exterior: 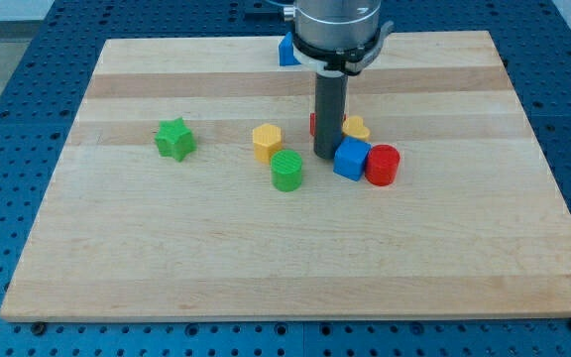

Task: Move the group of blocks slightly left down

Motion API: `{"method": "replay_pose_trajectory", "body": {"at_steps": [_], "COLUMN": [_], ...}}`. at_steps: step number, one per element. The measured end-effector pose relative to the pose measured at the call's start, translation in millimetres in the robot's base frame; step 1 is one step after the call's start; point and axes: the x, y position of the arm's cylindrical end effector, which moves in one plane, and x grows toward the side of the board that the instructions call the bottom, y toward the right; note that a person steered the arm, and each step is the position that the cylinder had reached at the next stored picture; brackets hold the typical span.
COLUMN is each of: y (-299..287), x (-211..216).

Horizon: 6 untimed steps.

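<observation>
Hard to read behind the rod: only a sliver of a red block (pixel 313 124) showing at its left edge, shape not clear, and a yellow block (pixel 356 128), seemingly heart-shaped, half covered on the rod's right. Also partly hidden, a blue block (pixel 285 51) near the view's top, cut off by the arm's grey collar, shape unclear. No jaws on this arm, just the dark rod, with my tip (pixel 327 156) set down on the board and just left of a blue cube (pixel 351 159), touching it or nearly so. Right of that cube and against it, a red cylinder (pixel 382 165). Left of the tip and clearly apart from it, a yellow block (pixel 267 142) with flat sides, and below that, a green ribbed cylinder (pixel 286 171), the two close together but not quite touching. Far to the left of the tip, well apart from everything, a green star (pixel 174 138). All resting on a pale wooden board (pixel 266 258) with lighter and darker planks, laid over a blue perforated table (pixel 8 119).
</observation>
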Motion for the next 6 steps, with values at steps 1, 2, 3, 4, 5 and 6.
{"method": "replay_pose_trajectory", "body": {"at_steps": [1,2,3,4,5,6], "y": [-3,-7,-6,3,20,36], "x": [-18,-37,-51,-62,-71,-82]}}
